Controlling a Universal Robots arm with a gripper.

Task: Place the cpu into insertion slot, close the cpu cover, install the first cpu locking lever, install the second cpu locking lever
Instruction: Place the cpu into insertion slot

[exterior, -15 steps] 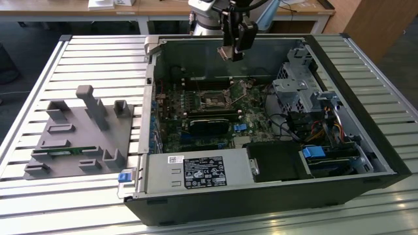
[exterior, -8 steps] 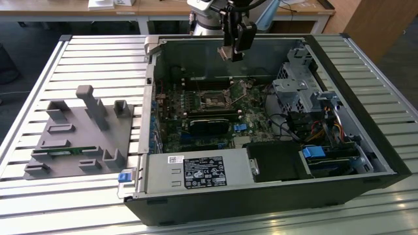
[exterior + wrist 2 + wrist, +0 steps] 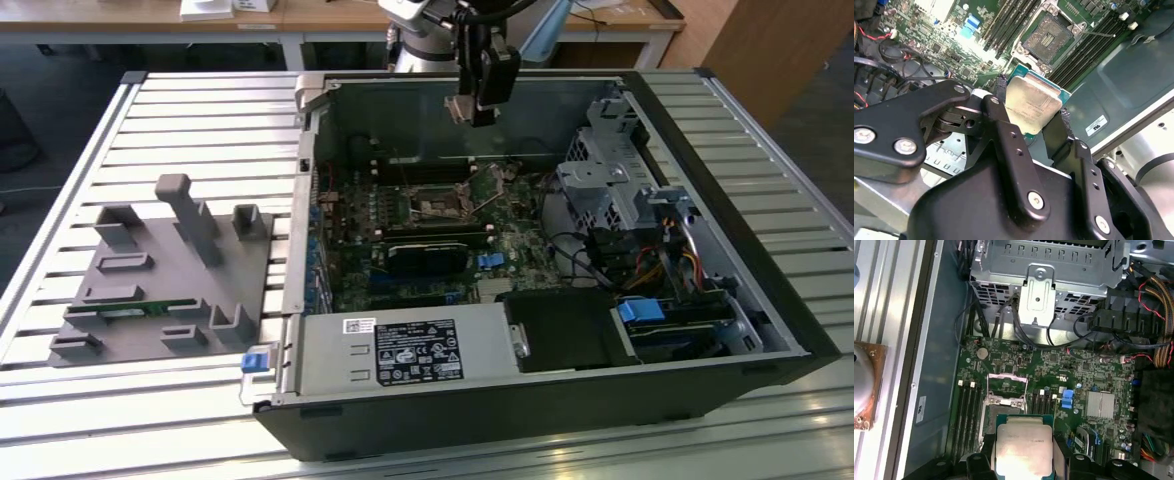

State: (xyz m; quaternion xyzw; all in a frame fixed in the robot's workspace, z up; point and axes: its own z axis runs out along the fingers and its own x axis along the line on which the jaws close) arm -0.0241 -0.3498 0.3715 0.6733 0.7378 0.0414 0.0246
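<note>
My gripper (image 3: 473,112) hangs over the open computer case, above the green circuit board, shut on the cpu (image 3: 462,108). In both wrist views the cpu (image 3: 1031,102) (image 3: 1023,445) is a silver-grey square chip on a green base, pinched at two opposite edges by the black fingers (image 3: 1002,92). The insertion slot (image 3: 1050,36) (image 3: 990,417) (image 3: 438,208) lies bare and dark below, clear of the chip. The cpu cover (image 3: 1008,376) stands swung up at one side of the slot.
Long black memory slots (image 3: 1019,20) flank the socket. A metal drive cage (image 3: 614,170) and cables fill the case's right side in the exterior view, with a power supply (image 3: 400,352) at the front. A grey holder tray (image 3: 160,270) sits left of the case.
</note>
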